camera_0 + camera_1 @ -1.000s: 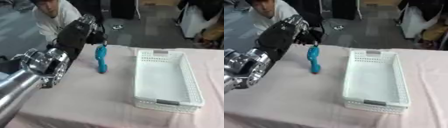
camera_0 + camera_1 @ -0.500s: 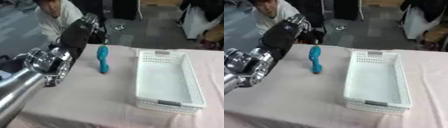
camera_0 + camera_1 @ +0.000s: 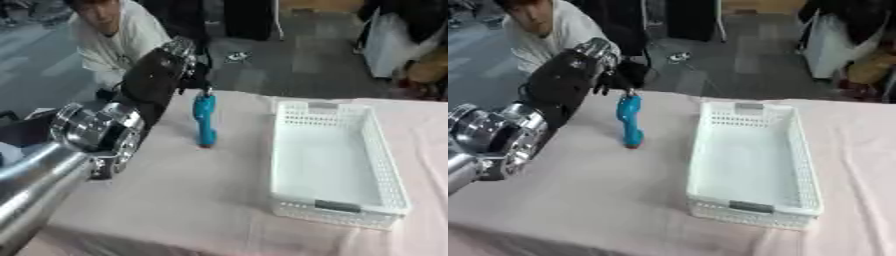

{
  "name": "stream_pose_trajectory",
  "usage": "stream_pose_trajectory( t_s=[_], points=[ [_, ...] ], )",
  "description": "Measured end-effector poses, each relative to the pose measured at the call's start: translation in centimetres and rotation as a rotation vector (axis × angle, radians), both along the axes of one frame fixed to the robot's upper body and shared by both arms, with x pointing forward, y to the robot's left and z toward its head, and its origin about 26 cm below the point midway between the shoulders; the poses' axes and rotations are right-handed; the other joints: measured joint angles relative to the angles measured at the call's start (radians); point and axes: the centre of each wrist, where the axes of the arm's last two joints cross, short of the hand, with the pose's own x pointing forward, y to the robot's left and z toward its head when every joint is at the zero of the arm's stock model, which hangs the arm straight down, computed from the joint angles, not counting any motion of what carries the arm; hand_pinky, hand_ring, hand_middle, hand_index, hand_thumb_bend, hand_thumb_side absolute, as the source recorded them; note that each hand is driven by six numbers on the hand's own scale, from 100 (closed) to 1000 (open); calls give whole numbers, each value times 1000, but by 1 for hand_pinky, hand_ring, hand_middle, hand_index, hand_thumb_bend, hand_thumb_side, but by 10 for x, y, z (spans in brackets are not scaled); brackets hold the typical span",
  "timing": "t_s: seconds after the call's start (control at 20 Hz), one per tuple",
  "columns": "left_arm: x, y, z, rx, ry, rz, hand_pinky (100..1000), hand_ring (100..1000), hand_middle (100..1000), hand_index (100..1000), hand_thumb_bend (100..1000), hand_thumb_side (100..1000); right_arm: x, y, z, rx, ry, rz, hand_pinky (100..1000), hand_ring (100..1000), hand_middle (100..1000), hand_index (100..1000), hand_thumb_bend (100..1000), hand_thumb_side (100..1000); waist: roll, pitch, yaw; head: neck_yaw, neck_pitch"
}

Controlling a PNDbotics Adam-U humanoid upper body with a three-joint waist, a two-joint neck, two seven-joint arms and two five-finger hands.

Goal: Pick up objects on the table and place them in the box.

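Observation:
A teal, elongated object (image 3: pixel 204 120) stands upright on the pink tablecloth, just left of the white basket box (image 3: pixel 385 170). My left arm (image 3: pixel 96 135) reaches in from the lower left. Its dark left hand (image 3: pixel 614 75) hangs over the top end of the teal object, at or just above its tip. Blur hides whether the hand holds the object. Nothing shows inside the box. My right hand appears in neither view.
The pink tablecloth (image 3: pixel 605 200) covers the table, with bare cloth in front of the teal object and the box. A person crouches beyond the far left table edge. Dark furniture and a white item stand on the floor behind.
My left hand has shifted slightly over the teal object's top end. The object and the box are where they were.

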Motion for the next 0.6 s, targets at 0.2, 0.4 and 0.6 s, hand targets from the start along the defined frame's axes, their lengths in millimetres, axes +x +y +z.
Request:
stream_pose_trajectory(
  t_s=[0.2,0.4,0.6],
  points=[
    [-2,1,-7,-17,11,-2,281,470,551,760,454,1000,-1,1,1,-1,-1,4,545,555,739,745,100,1000,0,3,-6,0,0],
    [-3,0,-11,-38,10,-11,279,470,550,765,467,1000,-1,3,1,3,1,10,546,555,739,745,100,1000,0,10,-11,0,0],
    [-3,0,-12,-52,-3,-18,279,471,553,772,466,1000,-1,4,3,2,-3,16,547,554,739,745,100,1000,1,14,-15,0,0]
  ],
)
